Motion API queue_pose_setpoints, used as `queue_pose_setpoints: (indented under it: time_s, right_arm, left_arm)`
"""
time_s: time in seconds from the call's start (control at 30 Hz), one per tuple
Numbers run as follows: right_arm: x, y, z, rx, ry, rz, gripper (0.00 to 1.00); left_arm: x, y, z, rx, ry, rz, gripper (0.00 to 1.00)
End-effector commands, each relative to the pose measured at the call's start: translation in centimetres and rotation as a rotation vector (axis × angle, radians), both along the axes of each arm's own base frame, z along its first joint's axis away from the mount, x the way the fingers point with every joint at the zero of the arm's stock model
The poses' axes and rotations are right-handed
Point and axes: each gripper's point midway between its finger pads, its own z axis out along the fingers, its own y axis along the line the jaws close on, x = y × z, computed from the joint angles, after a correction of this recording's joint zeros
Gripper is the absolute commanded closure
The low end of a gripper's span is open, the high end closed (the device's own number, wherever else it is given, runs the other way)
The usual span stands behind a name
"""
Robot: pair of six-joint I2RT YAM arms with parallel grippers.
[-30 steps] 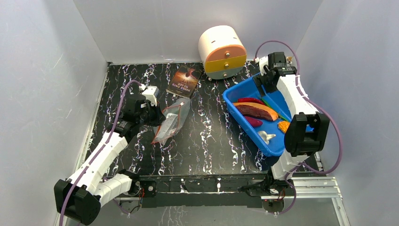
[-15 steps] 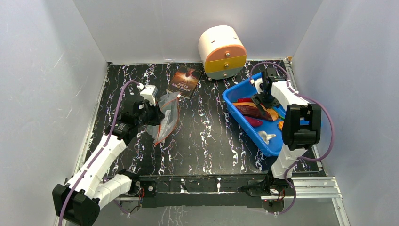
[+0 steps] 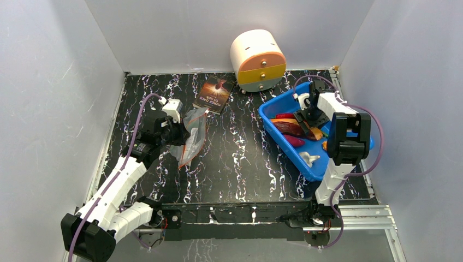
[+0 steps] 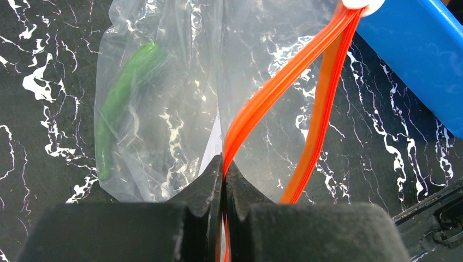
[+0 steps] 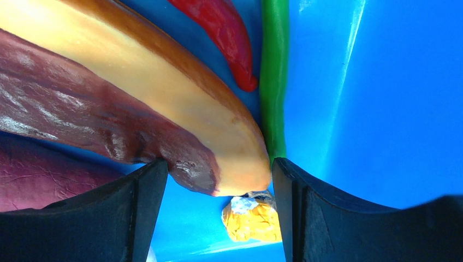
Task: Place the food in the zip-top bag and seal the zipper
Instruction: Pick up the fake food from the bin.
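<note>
The clear zip-top bag (image 3: 192, 136) lies at the left, with a green curved piece (image 4: 123, 98) inside it. My left gripper (image 3: 176, 131) is shut on one side of the red-orange zipper (image 4: 284, 76), and the mouth gapes open (image 4: 224, 170). The food lies in the blue tray (image 3: 273, 105): orange-brown slice (image 3: 295, 128), red chili (image 3: 285, 115), magenta piece (image 3: 295, 142), white lump (image 3: 309, 158). My right gripper (image 3: 310, 119) is open, low in the tray (image 5: 218, 191), its fingers either side of the slice's tip (image 5: 164, 93). The green stick (image 5: 274, 71), the chili (image 5: 224, 33) and an orange bit (image 5: 251, 218) lie close by.
A dark paperback book (image 3: 214, 93) lies behind the bag. A round white drawer unit (image 3: 257, 59) with orange and yellow fronts stands at the back. The blue tray's corner shows in the left wrist view (image 4: 415, 54). Grey walls close in three sides.
My right gripper came from the tray's far corner down into the tray, over the slice's end. My left gripper lifted the bag's mouth a little and then held still.
</note>
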Motion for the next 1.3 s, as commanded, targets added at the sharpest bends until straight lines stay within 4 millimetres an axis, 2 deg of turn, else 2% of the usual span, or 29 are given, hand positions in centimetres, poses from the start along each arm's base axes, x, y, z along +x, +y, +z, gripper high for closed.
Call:
queue_pose_setpoints:
  time_s: [0.0, 0.23, 0.43, 0.5, 0.57, 0.6, 0.9, 1.27]
  right_arm:
    - [1.8, 0.8, -1.2, 0.113, -0.025, 0.008, 0.31]
    - [1.2, 1.0, -2.6, 0.179, 0.028, 0.005, 0.38]
    - [1.0, 0.7, -2.9, 0.188, 0.042, -0.001, 0.56]
    - [1.2, 0.4, -2.6, 0.178, 0.033, 0.001, 0.72]
    - [1.8, -0.2, -1.9, 0.153, 0.005, -0.008, 0.94]
    - [2.0, -0.4, -1.6, 0.140, -0.004, -0.014, 0.99]
    - [3.5, -1.0, 2.1, 0.109, -0.099, -0.040, 1.00]
    - [4.3, -1.5, 8.6, 0.063, -0.240, -0.095, 1.00]
  left_arm:
    - [0.1, 0.4, 0.9, 0.005, -0.043, 0.007, 1.00]
    - [0.2, 0.3, 0.8, 0.006, -0.040, 0.007, 1.00]
    - [0.3, 0.4, 0.9, 0.009, -0.046, 0.012, 1.00]
    - [0.3, 0.5, 0.9, 0.012, -0.045, 0.013, 1.00]
    - [0.3, 0.5, 0.8, 0.013, -0.044, 0.013, 1.00]
    - [0.2, 0.5, 0.8, 0.012, -0.043, 0.013, 1.00]
    - [0.1, 0.5, 1.3, 0.003, -0.059, 0.014, 1.00]
    - [0.1, 0.6, 1.4, -0.001, -0.062, 0.024, 1.00]
